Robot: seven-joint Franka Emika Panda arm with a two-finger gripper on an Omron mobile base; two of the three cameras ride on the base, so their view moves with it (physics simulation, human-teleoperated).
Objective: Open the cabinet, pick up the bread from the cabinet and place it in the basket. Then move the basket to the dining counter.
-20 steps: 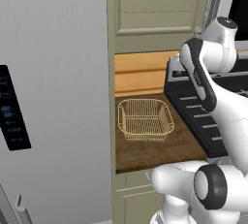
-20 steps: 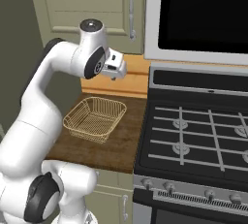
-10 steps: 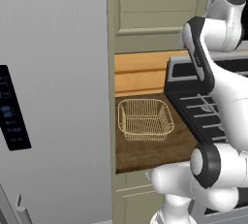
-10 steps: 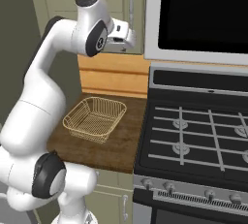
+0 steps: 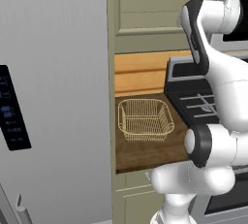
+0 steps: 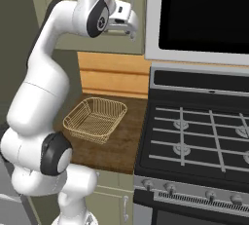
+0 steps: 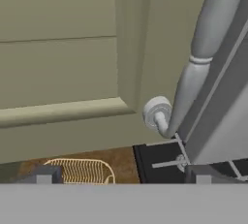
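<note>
Olive-beige cabinet: we saw its panelled door shut above the counter, so the bread behind it was hidden from us
Handle: in the hand view we saw the long curved silver bar up close, its round foot fixed at the door's lower corner
Gripper: in the right base view it was raised to the door's lower right corner, just beside the handle; we read the jaws as standing wide apart, gripping nothing
Fingertips: two dark tips rose at the bottom of the hand view, well apart
Basket: pale gold wire mesh, empty, sitting on the dark wood kitchen countertop below the cabinet
Left base view: we saw the grey fridge with a dark panel whose marks we could not read
Right base view: we saw the stove with its burners just beside the basket, and a dark microwave front above it
In the way: the white arm covered part of the stove in the left base view
</note>
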